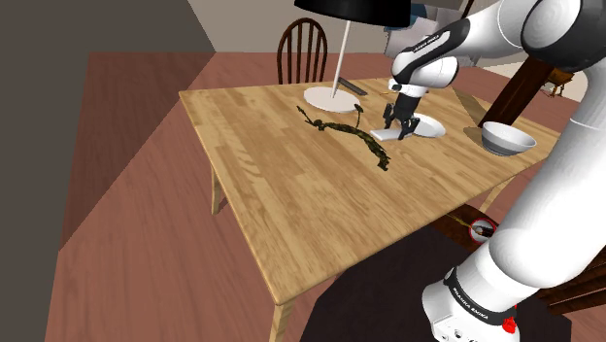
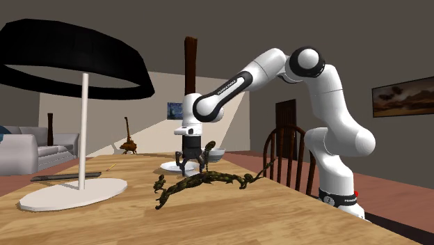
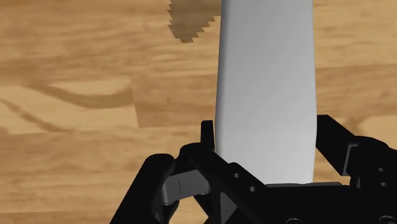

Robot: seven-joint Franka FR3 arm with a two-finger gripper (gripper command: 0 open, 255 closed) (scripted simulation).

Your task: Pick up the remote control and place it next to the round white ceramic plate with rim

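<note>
**At the tabletop's far end, my claw (image 1: 400, 124) closes on the remote control (image 1: 382, 134)**

Near the far edge of the wooden tabletop (image 1: 291, 194), toward the shoulder view's right, I reach down with my claw set low over the wood. In the wrist view my two black fingers (image 3: 207, 137) stand narrow against the long sides of the remote control, a plain pale grey slab that runs out ahead between them. I have it clasped. Whether it has left the wood I cannot tell.

The round white plate (image 1: 432, 127) lies just beside my claw, on the side nearer the tabletop's edge at the shoulder view's right. A white bowl (image 1: 507, 139) sits further along, close to that same edge.

A dark, gnarled branch (image 1: 350, 134) sprawls across the middle of the tabletop, one end near the remote control. Behind it, by the far edge, a lamp (image 1: 330, 96) stands on a round white base under a wide black shade. A wooden chair (image 1: 301, 49) waits beyond that edge.
</note>
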